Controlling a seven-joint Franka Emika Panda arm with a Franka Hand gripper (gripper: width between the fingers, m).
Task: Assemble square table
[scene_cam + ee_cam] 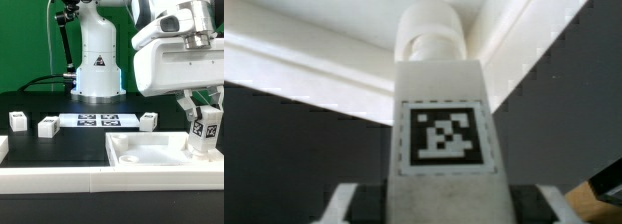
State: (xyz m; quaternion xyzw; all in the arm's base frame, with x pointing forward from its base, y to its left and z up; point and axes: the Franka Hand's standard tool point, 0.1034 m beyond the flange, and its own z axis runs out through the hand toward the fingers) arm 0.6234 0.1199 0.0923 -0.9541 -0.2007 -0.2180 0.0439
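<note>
The square table's white slab (150, 152) lies flat on the black table at the exterior view's right. My gripper (205, 110) is shut on a short white leg (204, 132) with a black-and-white tag, holding it upright over the slab's near right corner. In the wrist view the leg (441, 110) fills the middle, its tag facing the camera, with my fingers (363, 200) clamped on both sides of its near end. The leg's far tip reaches the white slab (331, 70); I cannot tell if it is seated.
Three loose white legs (17, 121) (47, 126) (148, 121) lie on the black table behind the slab. The marker board (97, 121) lies between them. A long white border rail (60, 175) runs along the front. The robot's base (97, 60) stands at the back.
</note>
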